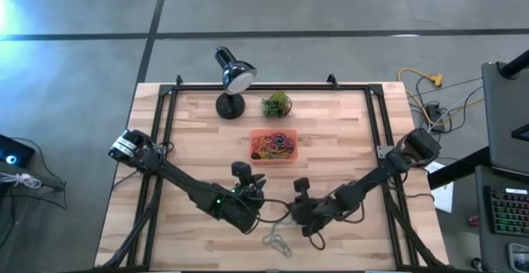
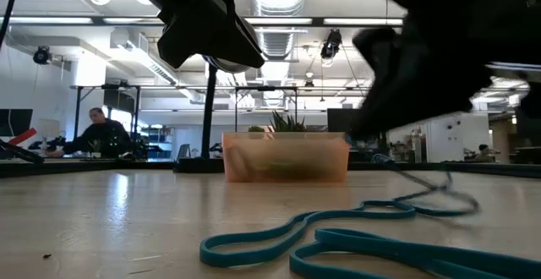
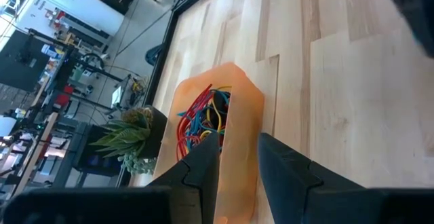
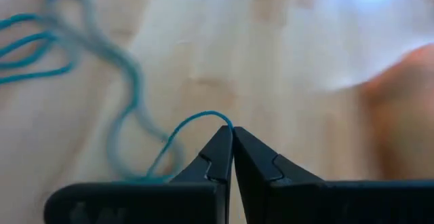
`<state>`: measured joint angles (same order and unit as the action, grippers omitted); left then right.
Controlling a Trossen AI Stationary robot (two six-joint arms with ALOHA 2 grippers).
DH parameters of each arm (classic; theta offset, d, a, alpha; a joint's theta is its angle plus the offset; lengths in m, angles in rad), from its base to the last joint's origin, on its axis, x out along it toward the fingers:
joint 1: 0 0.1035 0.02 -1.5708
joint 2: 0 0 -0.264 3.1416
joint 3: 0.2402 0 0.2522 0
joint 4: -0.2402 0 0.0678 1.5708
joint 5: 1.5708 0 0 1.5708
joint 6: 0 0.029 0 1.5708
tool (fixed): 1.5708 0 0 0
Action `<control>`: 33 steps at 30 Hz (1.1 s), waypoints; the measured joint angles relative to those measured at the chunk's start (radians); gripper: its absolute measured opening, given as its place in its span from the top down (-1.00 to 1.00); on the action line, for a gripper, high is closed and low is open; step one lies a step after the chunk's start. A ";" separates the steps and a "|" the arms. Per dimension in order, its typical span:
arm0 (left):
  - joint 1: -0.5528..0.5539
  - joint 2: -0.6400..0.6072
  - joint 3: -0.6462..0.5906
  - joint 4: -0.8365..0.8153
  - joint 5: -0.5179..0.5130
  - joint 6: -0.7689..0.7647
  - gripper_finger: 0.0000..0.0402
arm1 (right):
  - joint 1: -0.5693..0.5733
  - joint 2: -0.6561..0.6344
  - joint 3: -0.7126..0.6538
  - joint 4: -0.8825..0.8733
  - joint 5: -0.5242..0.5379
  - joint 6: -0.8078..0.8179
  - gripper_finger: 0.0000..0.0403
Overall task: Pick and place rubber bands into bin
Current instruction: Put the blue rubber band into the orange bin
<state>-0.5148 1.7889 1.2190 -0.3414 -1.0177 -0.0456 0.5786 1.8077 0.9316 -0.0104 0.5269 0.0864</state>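
Surface (image 1: 331, 132): we note pale planked wood, smooth, satin sheen. Bin (image 1: 274, 146): translucent orange plastic, matt walls. Rubber bands (image 2: 355, 238): thin teal rubber, smooth. Lamp (image 1: 234, 73): glossy black shade. Frame (image 1: 376, 116): black metal.

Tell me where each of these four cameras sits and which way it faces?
High: overhead, straight down; table, both arms.
Low: table-top height, level toward bin; teal rubber band close.
Left wrist: over open left gripper, at bin.
Right wrist: right gripper shut on the band.
Shared: all show that bin; low and right wrist share the band.
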 joint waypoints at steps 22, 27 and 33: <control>0.000 0.000 0.000 0.000 0.000 0.000 0.57 | 0.031 -0.001 0.245 -0.166 0.843 -0.402 0.96; 0.000 0.000 0.000 0.000 -0.001 0.000 0.57 | -0.049 -0.001 0.253 -0.166 0.864 -0.472 0.96; 0.000 0.000 0.000 -0.001 -0.001 0.000 0.57 | -0.188 -0.002 0.220 -0.168 0.822 -0.475 0.96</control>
<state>-0.5148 1.7889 1.2187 -0.3425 -1.0187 -0.0452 0.3909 1.8061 1.1515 -0.1780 1.3493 -0.3886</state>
